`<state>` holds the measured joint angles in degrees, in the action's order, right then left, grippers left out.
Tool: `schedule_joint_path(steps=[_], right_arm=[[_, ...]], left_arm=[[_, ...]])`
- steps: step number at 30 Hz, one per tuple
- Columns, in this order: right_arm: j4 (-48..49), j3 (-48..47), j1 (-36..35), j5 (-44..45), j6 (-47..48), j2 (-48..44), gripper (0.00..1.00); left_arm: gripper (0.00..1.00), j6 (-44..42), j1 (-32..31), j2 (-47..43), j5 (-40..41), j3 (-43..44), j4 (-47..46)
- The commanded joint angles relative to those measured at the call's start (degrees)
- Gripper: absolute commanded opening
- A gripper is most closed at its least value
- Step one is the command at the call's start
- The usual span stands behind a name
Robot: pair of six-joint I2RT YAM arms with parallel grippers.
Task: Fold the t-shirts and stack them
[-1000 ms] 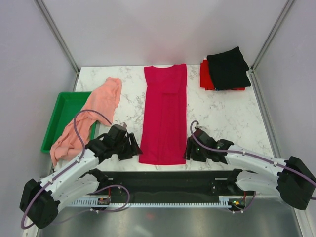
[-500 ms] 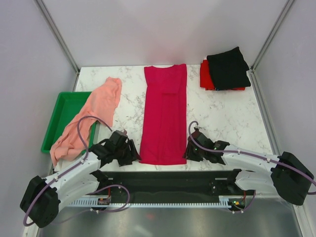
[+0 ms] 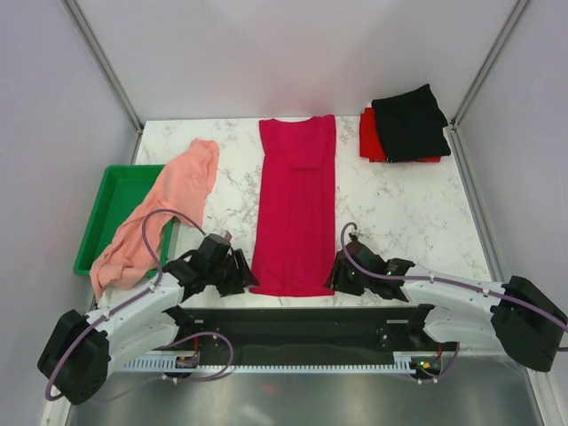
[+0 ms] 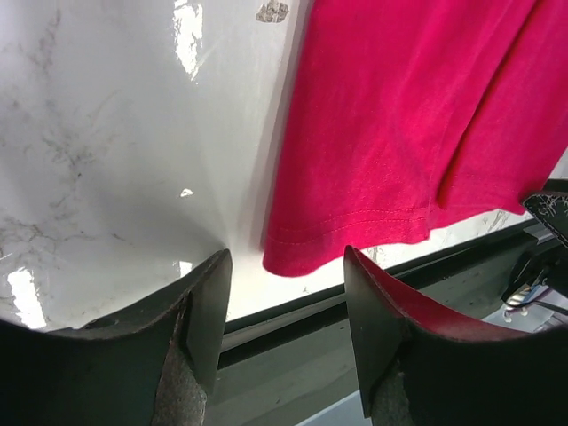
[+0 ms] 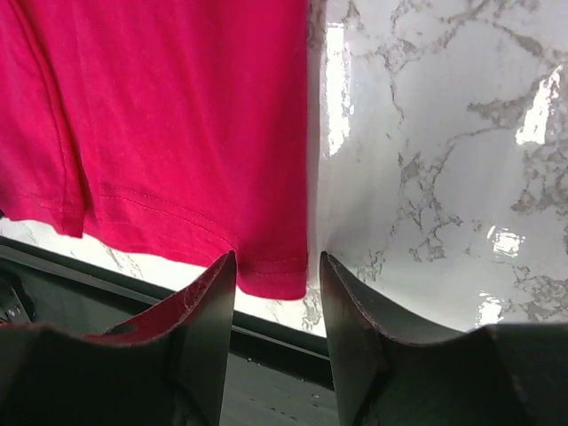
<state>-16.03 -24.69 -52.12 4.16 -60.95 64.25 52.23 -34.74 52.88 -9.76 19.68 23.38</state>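
Note:
The crimson t-shirt (image 3: 295, 204) lies as a long strip down the table's middle, sleeves folded in, hem at the near edge. My left gripper (image 3: 244, 277) is open, low at the hem's left corner (image 4: 288, 257), which lies just ahead of its jaws. My right gripper (image 3: 335, 278) is open, with the hem's right corner (image 5: 275, 280) between its fingertips. The salmon-pink t-shirt (image 3: 160, 209) lies crumpled at the left, partly over the tray. The black t-shirt (image 3: 410, 122) is folded on top of the folded bright red t-shirt (image 3: 371, 138) at the back right.
A green plastic tray (image 3: 111, 209) sits at the table's left edge. The marble table's near edge (image 4: 293, 306) and the black rail below it run just under both grippers. Cage posts stand at the back corners.
Both grippers have moved down and inward to the near corners of the crimson shirt's hem. The shirts have not moved.

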Motion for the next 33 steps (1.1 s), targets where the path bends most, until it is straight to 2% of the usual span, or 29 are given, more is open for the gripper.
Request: schedule_joint_path(steps=[1, 9, 12, 13, 16, 22, 28, 29, 30, 33], right_arm=[[-1.72, 2.62, -0.35, 0.41, -1.54, -1.67, 0.5], [3.98, 5.0, -0.35, -1.61, -2.68, -0.71, 0.39], [5.13, 5.61, -0.44, -1.79, -2.86, -0.44, 0.22], [5.05, 5.62, -0.35, -1.7, -2.86, -0.53, 0.13], [4.7, 5.62, -0.35, -1.27, -2.95, -1.32, 0.02], [2.94, 5.09, -0.35, -0.3, -2.95, -3.43, 0.0], [2.06, 4.74, -0.44, 0.4, -2.51, -4.57, 0.0], [1.62, 4.48, -0.27, 0.49, -2.33, -4.83, 0.0], [1.18, 4.3, -0.35, 0.67, -2.25, -5.01, 0.0], [-1.89, 2.9, -0.53, 1.19, -1.98, -6.15, 0.0]], left_arm=[[0.6, 0.86, -0.06, 0.64, 0.09, -1.05, -2.02], [0.51, 0.95, -0.06, 1.96, 0.62, -1.05, -3.86], [0.48, 0.95, -0.15, 2.31, 0.71, -0.7, -4.3], [0.47, 0.95, -0.15, 2.31, 0.62, -0.7, -4.39], [0.42, 1.03, -0.15, 2.4, 0.53, -0.79, -5.01], [0.39, 0.95, -0.5, 3.37, 0.44, -0.7, -5.97], [0.15, 1.39, -0.85, 3.98, 0.36, -0.35, -8.17], [0.06, 1.39, -1.12, 4.5, 0.18, 0.0, -8.34], [0.02, 1.39, -1.47, 4.6, 0.01, 0.79, -8.26], [0.02, 3.14, -3.92, 3.9, 0.52, 2.46, -6.51]])
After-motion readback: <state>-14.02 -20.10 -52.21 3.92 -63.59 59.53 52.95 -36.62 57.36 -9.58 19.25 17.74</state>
